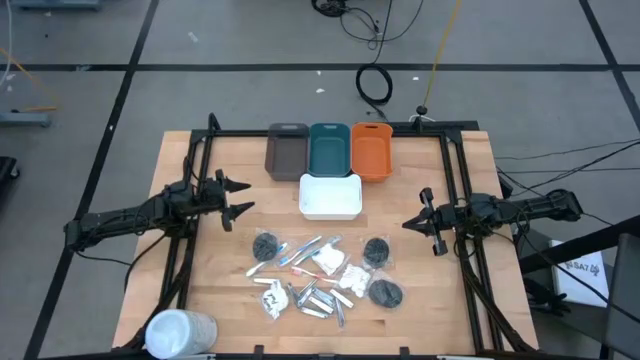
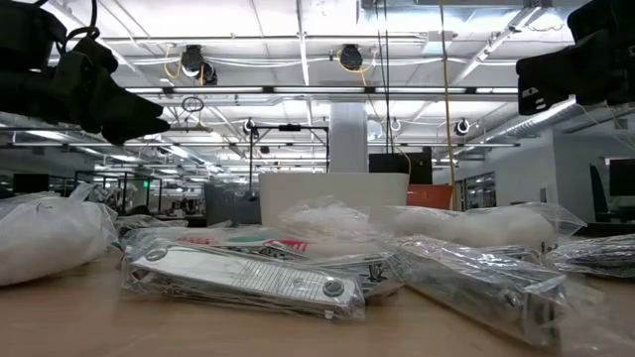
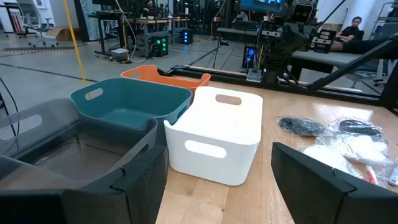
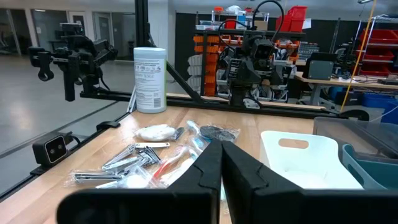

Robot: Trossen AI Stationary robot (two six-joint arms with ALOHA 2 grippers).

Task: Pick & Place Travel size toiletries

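From above, the left gripper hangs over the table's left side, jaws spread wide and holding nothing, while the right gripper sits over the right side, jaws pressed together, also empty. Between them, toward the near edge, the toiletries lie in a loose heap: dark discs, wrapped sticks, white packets, silver sachets. Beyond the heap sits the white tray, and behind it a row of grey tray, teal tray and orange tray. A white cylinder stands at the near left corner. Down at table level, wrapped toiletries fill the foreground, the white tray rising behind them. Looking along the left wrist, its fingers stand far apart, with the white tray just ahead and toiletries beside it. Over on the right wrist, the fingers meet, toiletries beyond them, the cylinder farther off.
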